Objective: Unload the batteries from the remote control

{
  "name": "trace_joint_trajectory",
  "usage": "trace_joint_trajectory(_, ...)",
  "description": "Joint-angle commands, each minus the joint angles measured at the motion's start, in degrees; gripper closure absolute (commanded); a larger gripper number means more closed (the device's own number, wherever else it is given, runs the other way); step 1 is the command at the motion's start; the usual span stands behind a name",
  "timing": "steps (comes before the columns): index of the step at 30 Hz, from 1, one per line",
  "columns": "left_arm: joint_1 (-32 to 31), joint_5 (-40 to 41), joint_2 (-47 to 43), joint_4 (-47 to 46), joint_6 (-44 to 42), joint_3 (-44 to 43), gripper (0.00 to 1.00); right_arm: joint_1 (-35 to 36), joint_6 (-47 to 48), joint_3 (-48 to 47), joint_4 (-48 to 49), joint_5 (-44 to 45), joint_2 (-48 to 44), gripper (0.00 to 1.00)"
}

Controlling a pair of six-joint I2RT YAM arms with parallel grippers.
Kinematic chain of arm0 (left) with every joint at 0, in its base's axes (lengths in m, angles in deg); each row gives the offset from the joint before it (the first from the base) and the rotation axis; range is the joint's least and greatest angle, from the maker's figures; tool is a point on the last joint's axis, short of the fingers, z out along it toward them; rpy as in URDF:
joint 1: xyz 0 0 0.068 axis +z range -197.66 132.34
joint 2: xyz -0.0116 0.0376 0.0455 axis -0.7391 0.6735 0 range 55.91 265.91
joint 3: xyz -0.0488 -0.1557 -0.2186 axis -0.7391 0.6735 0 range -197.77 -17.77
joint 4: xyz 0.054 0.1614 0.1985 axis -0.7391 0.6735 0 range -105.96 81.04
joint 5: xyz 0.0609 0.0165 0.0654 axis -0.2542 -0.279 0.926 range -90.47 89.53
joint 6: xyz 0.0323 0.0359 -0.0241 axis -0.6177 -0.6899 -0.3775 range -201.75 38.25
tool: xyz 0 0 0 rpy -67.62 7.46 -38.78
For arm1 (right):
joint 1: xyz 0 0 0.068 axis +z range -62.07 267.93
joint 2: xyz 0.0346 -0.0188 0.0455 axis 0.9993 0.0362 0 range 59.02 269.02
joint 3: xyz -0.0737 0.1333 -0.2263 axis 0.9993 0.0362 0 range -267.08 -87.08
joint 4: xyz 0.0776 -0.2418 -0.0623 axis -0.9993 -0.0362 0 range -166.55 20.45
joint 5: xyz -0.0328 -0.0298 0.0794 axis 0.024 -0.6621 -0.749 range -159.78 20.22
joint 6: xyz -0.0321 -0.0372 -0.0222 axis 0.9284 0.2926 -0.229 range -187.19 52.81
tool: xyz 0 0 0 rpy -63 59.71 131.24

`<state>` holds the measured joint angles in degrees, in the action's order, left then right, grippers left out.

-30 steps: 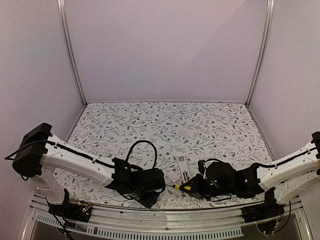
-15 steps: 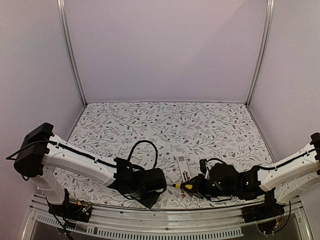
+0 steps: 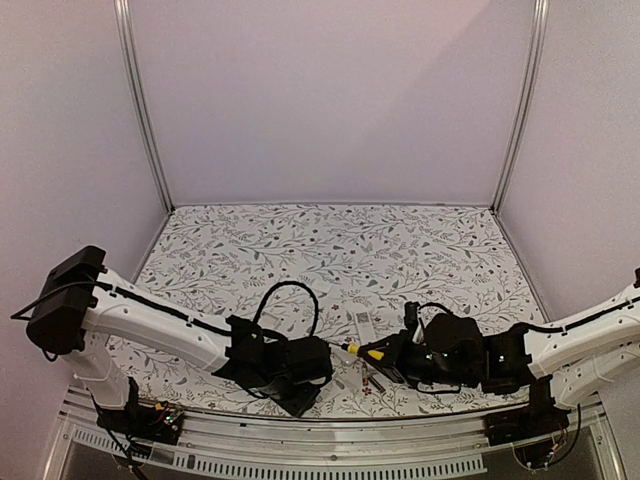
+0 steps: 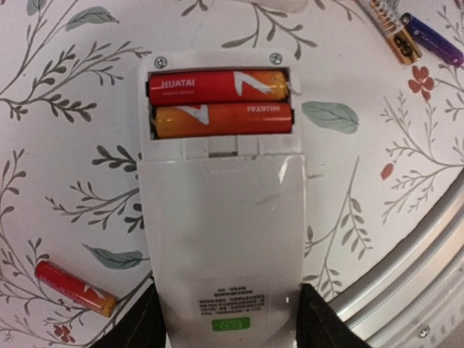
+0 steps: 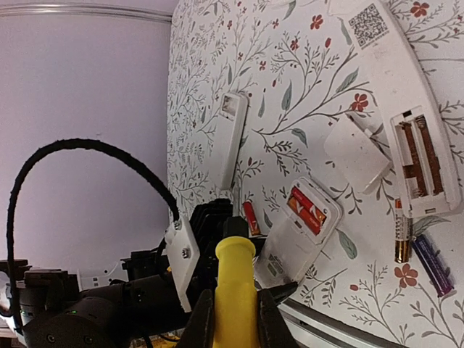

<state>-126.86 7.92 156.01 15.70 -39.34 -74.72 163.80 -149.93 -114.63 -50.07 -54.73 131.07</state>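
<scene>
My left gripper (image 4: 228,322) is shut on a white remote (image 4: 221,217) that lies back up, its compartment open. Two red/orange batteries (image 4: 217,101) sit side by side in it. The same remote (image 5: 299,235) and batteries (image 5: 309,210) show in the right wrist view. My right gripper (image 5: 233,315) is shut on a yellow-handled tool (image 5: 234,279), just right of my left gripper (image 5: 206,235) and apart from the remote. Loose on the table lie a red battery (image 4: 72,288), a gold-black battery (image 4: 391,25) and a purple battery (image 4: 433,40). In the top view my grippers (image 3: 300,368) (image 3: 385,357) are close together.
A longer white remote (image 5: 395,94) with a QR label lies with an empty compartment, its loose cover (image 5: 354,154) beside it. A third white remote (image 5: 230,141) lies further left. The metal rail of the table's near edge (image 4: 413,290) runs close by.
My right gripper has swung the yellow tool away from the table's near edge, and its tip still points left, past the long remote. My left arm has hardly moved.
</scene>
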Motion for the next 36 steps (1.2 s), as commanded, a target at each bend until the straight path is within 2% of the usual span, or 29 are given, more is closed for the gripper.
trace_joint_trajectory(1, -1.18, -6.05, -1.41, -9.62, -4.98, 4.38, 0.80, 0.81, -4.77, -4.79, -23.11, 3.96, -2.65, 1.00)
trace_joint_trajectory(4, -0.43, -9.22, -5.53, -15.98, -10.91, 8.36, 0.80, 0.84, -2.26, -7.62, -31.13, 5.26, -4.34, 1.00)
trace_joint_trajectory(7, 1.19, -13.23, -8.68, -17.47, -18.78, 10.29, 0.80, 0.39, 3.67, -9.83, -34.65, 4.28, -6.10, 1.00)
trace_joint_trajectory(12, 3.28, -19.93, -9.53, -12.96, -34.42, 8.18, 0.80, -0.79, 16.76, -13.22, -39.50, -1.42, -6.24, 1.00)
trace_joint_trajectory(17, 3.34, -19.35, -5.12, -7.42, -45.70, 4.89, 0.80, -1.31, 26.47, -13.04, -41.85, -6.43, -7.35, 1.00)
trace_joint_trajectory(25, 3.35, -13.57, 0.70, -6.05, -54.45, 2.86, 0.80, -1.49, 34.52, -9.55, -39.10, -13.50, -11.84, 1.00)
trace_joint_trajectory(36, 3.34, -11.84, 0.79, -8.53, -60.93, 4.12, 0.76, -1.60, 41.35, -5.51, -37.68, -17.53, -11.98, 1.00)
